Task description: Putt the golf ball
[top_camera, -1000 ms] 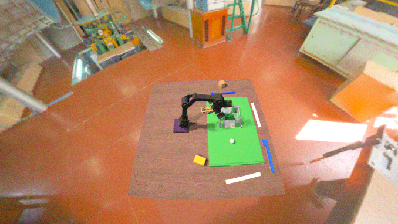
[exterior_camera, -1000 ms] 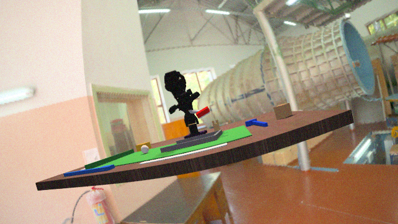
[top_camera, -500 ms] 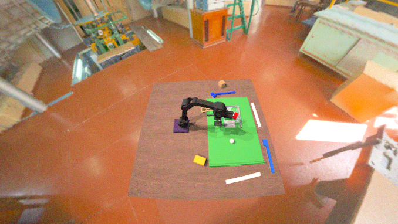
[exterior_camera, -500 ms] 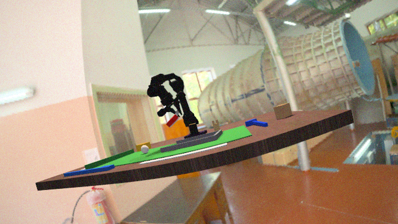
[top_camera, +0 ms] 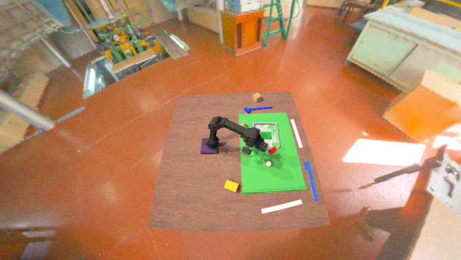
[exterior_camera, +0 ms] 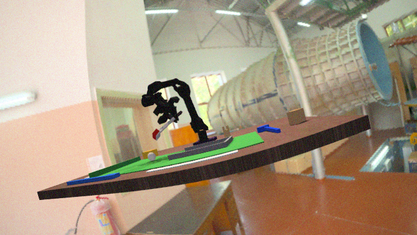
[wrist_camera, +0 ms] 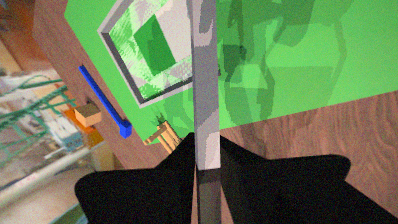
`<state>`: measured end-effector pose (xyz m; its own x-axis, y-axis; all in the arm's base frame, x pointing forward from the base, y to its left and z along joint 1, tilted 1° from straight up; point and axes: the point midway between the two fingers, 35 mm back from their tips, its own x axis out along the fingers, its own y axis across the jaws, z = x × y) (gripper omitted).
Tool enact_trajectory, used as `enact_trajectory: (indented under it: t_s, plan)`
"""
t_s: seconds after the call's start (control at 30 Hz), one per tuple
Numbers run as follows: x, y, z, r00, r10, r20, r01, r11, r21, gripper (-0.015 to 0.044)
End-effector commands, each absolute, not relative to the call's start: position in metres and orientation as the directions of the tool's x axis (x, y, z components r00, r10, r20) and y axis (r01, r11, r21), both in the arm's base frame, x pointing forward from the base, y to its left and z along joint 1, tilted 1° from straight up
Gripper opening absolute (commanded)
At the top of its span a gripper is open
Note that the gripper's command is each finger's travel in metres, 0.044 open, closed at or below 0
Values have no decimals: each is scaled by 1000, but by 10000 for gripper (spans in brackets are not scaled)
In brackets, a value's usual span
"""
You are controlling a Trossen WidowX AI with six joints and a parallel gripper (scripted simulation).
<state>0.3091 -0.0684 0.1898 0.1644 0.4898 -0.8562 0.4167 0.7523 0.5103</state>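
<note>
My gripper (top_camera: 263,146) (exterior_camera: 168,116) (wrist_camera: 201,136) is shut on the grey shaft of the red putter (wrist_camera: 205,95). It holds the putter in the air above the green mat (top_camera: 272,180) (exterior_camera: 246,139) (wrist_camera: 310,50). The putter's red head (top_camera: 272,150) (exterior_camera: 155,134) points down and forward, a little above the mat. The white golf ball (top_camera: 268,163) (exterior_camera: 151,156) rests on the mat, a short way in front of the red head. The raised green, with its grey frame (top_camera: 277,137) (exterior_camera: 209,144) (wrist_camera: 107,35), lies behind the gripper.
A blue putter (top_camera: 257,108) (exterior_camera: 268,128) (wrist_camera: 102,100) and a tan cube (top_camera: 257,97) (exterior_camera: 296,116) (wrist_camera: 87,115) lie at the table's far end. A small wooden stand (wrist_camera: 167,135) (exterior_camera: 226,130) stands by the mat's corner. A yellow block (top_camera: 231,186), white strips (top_camera: 296,133) (top_camera: 281,206) and a blue strip (top_camera: 311,180) surround the mat.
</note>
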Motion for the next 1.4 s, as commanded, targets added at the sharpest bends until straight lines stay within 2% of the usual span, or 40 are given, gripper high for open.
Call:
enact_trajectory:
  t_s: [0.0, 0.23, 1.37]
  plan:
    - [307, -85, 199, 216, 503, -837, 510, 673, 536, 0]
    - [298, -110, 206, 276, 521, -808, 644, 524, 558, 0]
    - [298, -160, 150, 226, 561, -796, 672, 502, 545, 0]
